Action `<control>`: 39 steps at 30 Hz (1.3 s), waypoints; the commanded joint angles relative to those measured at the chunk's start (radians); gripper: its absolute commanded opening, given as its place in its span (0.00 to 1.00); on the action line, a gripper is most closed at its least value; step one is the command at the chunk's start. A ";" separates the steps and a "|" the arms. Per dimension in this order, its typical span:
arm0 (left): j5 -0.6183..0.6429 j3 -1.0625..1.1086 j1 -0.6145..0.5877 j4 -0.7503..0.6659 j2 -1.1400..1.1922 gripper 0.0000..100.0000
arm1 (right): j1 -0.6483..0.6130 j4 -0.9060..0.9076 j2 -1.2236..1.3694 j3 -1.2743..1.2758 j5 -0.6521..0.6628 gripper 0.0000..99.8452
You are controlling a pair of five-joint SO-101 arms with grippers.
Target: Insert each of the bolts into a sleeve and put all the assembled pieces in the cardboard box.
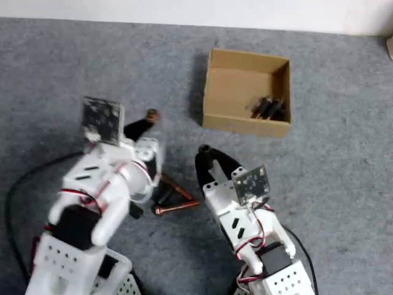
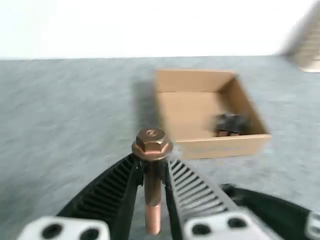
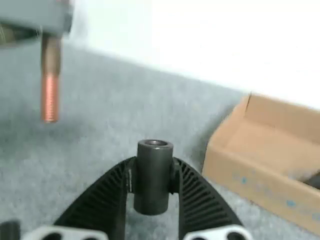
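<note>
Left arm, farther from the cardboard box; right arm, nearer it: white shells, black ribbed fingers, black motor blocks, red wires, black cable, perforated bases, square camera boards.

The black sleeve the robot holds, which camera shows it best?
The right wrist view: the sleeve stands upright, close up, clamped in the right gripper, its open top plain. In the high view its small dark end peeks out from above.
</note>
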 commanded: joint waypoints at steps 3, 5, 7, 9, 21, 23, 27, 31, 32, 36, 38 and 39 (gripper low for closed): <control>0.011 0.044 0.119 -0.180 -0.061 0.01 | -0.013 -0.007 -0.056 0.047 0.009 0.00; 0.011 0.039 0.124 -0.249 -0.064 0.01 | -0.013 -0.007 -0.058 0.047 0.009 0.00; 0.015 0.038 0.125 -0.321 -0.068 0.01 | -0.013 -0.007 -0.058 0.048 0.009 0.00; 0.018 0.041 0.133 -0.344 -0.061 0.01 | -0.013 -0.007 -0.058 0.048 0.009 0.00; 0.138 0.114 0.240 -0.345 -0.058 0.01 | -0.013 -0.007 -0.058 0.048 0.011 0.00; 0.138 0.114 0.240 -0.345 -0.058 0.01 | -0.013 -0.007 -0.058 0.048 0.011 0.00; 0.138 0.128 0.237 -0.348 -0.058 0.01 | -0.013 -0.007 -0.058 0.048 0.011 0.00; 0.138 0.163 0.176 -0.443 -0.056 0.01 | -0.015 -0.005 -0.058 0.045 0.011 0.00; 0.138 0.179 0.168 -0.471 -0.056 0.01 | -0.015 -0.005 -0.058 0.044 0.011 0.00; 0.138 0.222 0.173 -0.497 -0.056 0.01 | -0.015 -0.005 -0.058 0.042 0.011 0.00; 0.138 0.220 0.165 -0.497 -0.056 0.01 | -0.015 -0.005 -0.058 0.042 0.011 0.00; 0.138 0.217 0.165 -0.497 -0.056 0.01 | -0.015 -0.005 -0.058 0.042 0.011 0.00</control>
